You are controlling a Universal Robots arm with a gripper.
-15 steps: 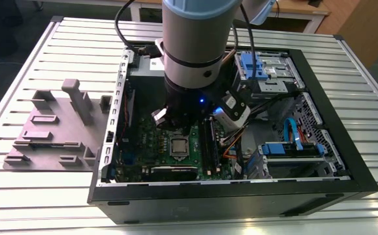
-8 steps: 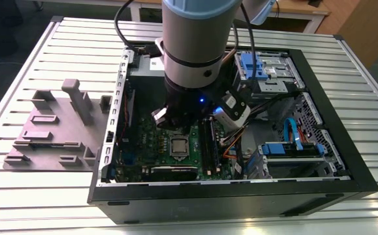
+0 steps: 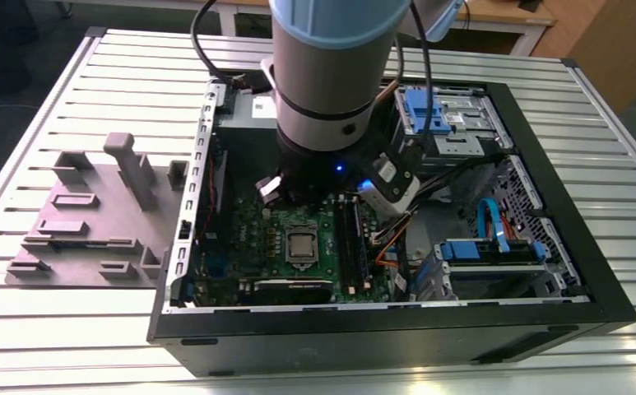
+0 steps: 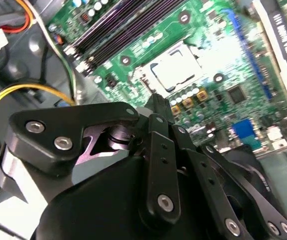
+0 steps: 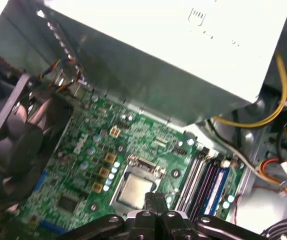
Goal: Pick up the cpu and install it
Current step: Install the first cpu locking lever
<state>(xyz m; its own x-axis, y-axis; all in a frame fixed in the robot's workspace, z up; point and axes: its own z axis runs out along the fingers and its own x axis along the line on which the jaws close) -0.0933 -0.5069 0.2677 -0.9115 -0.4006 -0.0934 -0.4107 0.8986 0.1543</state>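
Observation:
The cpu (image 3: 299, 244) is a small silvery square lying flat in the metal-framed socket on the green motherboard (image 3: 254, 239) inside the open computer case. Both wrist views show it, the cpu (image 4: 176, 67) bright under glare and the cpu (image 5: 133, 192) just beyond the fingertips. My gripper (image 5: 156, 200) hangs a little above the board beside the socket, its two black fingers pressed together with nothing between them. In the second wrist view the gripper (image 4: 158, 102) sits short of the socket. The arm's wrist covers the gripper in the exterior view.
Black case walls (image 3: 559, 206) ring the board. Memory slots (image 3: 347, 234) run beside the socket, with a fan (image 5: 18, 145) and a metal box (image 5: 158, 60) close by. Orange and yellow cables (image 4: 13, 95) and blue drive bays (image 3: 438, 111) fill the exterior view's right. A grey fixture (image 3: 87, 218) stands outside.

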